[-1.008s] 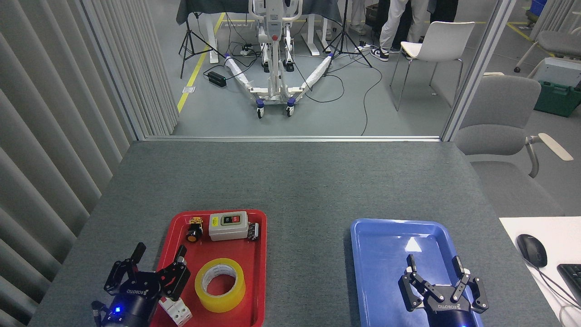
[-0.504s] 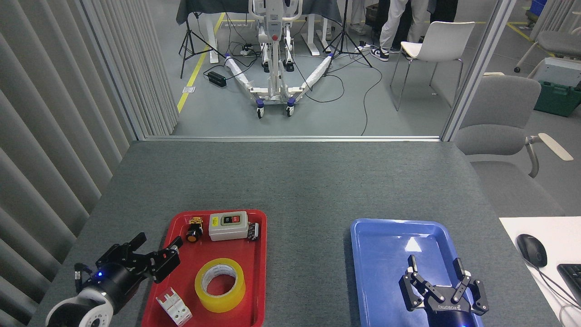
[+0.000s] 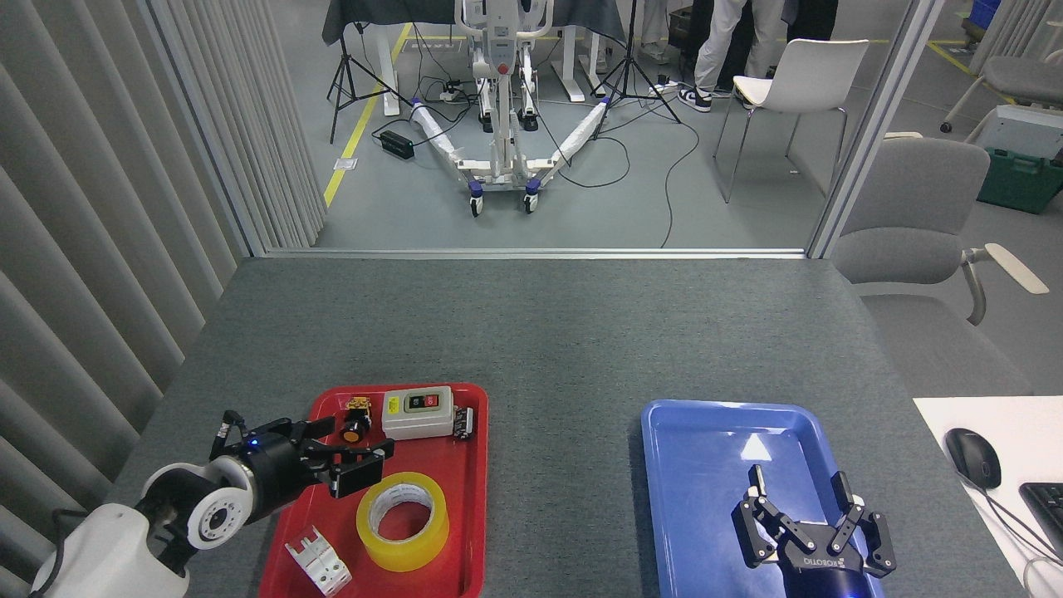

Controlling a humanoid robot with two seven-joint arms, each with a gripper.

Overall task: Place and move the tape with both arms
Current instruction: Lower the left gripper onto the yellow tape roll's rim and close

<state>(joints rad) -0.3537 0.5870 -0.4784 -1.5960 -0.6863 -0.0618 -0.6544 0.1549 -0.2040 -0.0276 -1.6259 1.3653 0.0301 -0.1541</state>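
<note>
Left arm (image 3: 124, 531): swung in from the bottom-left corner; more of its white shell and round joint shows than a second ago.
Left gripper (image 3: 365, 461): was low at the red tray (image 3: 473, 498)'s near-left corner, fingers pointing up the view; now turned sideways, pointing right, over the tray's left half.
Left gripper and tape (image 3: 403, 521): was left of the roll; now just behind its far-left edge, apart from it.
White breaker block (image 3: 317, 567): was partly covered by the gripper; now in full view.
Right gripper (image 3: 801, 519): shifted barely, if at all.

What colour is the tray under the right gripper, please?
Blue tray, under the right gripper; clearest in the head view.
</note>
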